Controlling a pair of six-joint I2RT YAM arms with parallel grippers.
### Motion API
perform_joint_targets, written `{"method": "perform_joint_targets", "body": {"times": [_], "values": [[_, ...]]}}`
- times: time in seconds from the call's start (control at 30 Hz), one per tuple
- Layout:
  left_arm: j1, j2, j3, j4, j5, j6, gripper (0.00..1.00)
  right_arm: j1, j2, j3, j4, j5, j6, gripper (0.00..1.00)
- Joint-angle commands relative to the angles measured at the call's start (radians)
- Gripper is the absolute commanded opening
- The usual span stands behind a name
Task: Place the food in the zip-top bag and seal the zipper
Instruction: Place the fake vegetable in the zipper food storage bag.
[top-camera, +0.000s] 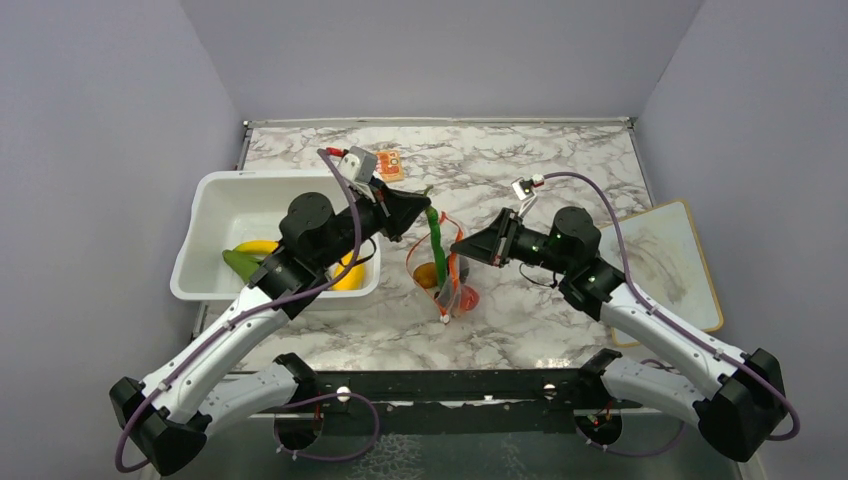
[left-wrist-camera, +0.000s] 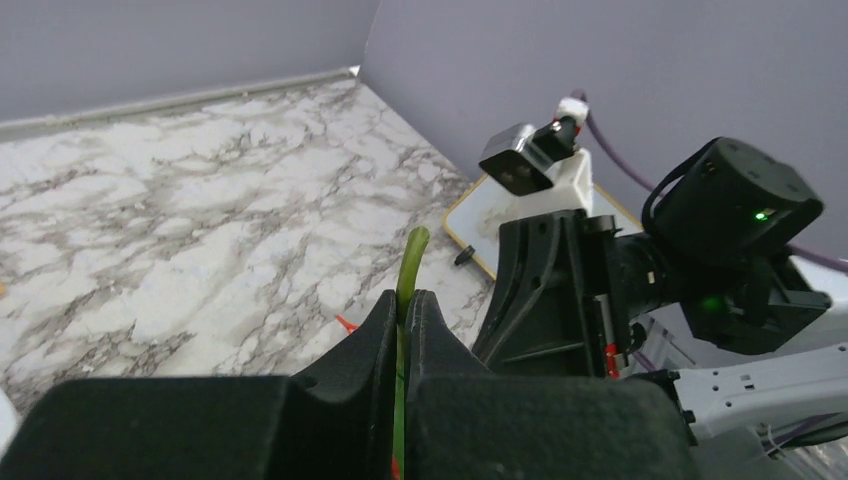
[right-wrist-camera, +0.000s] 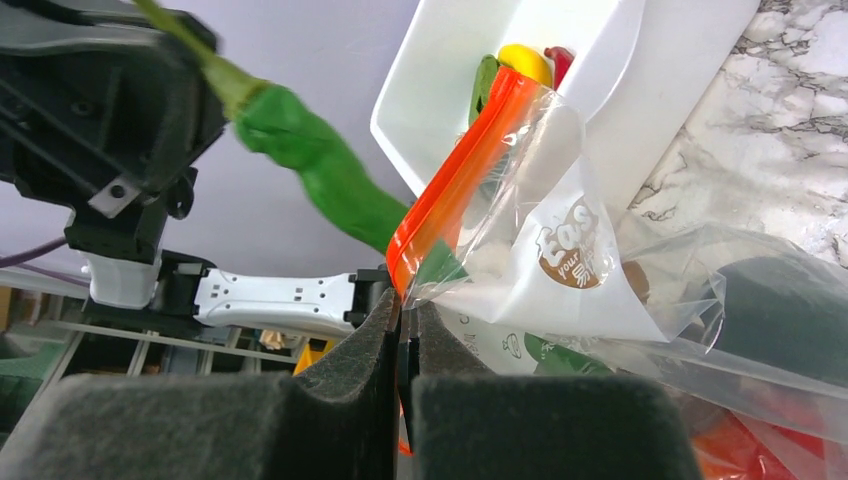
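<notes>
The left gripper (top-camera: 420, 207) is pinching the green chilli (top-camera: 435, 243) by its thin stem. The chilli is hanging at the mouth of the bag (top-camera: 447, 290), which is standing in the middle of the table (top-camera: 560, 170). The right gripper (top-camera: 460, 246) is clamping one side of the orange zipper (right-wrist-camera: 450, 170) between its fingers, holding the mouth up. I think the chilli could be swinging on this thin stem, catching the floppy edge and dropping outside.

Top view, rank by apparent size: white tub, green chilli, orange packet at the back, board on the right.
1. white tub
2. board, partly covered, yet clearly smaller
3. green chilli
4. orange packet, smallest
</notes>
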Motion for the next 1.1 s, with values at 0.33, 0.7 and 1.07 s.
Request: {"method": "perform_joint_targets", "body": {"times": [0.33,0.7,1.07], "values": [[0.005,-0.091,-0.318,0.511,-0.045,-0.206,0.0,0.003,0.005,0.006,0.079,0.035,0.052,0.01],[0.005,-0.095,-0.494,0.618,-0.073,-0.235,0.0,0.003,0.069,0.042,0.175,0.044,0.101,0.01],[0.005,0.057,-0.432,0.565,0.067,-0.162,0.0,0.003,0.104,0.072,0.171,0.014,0.049,0.01]]}}
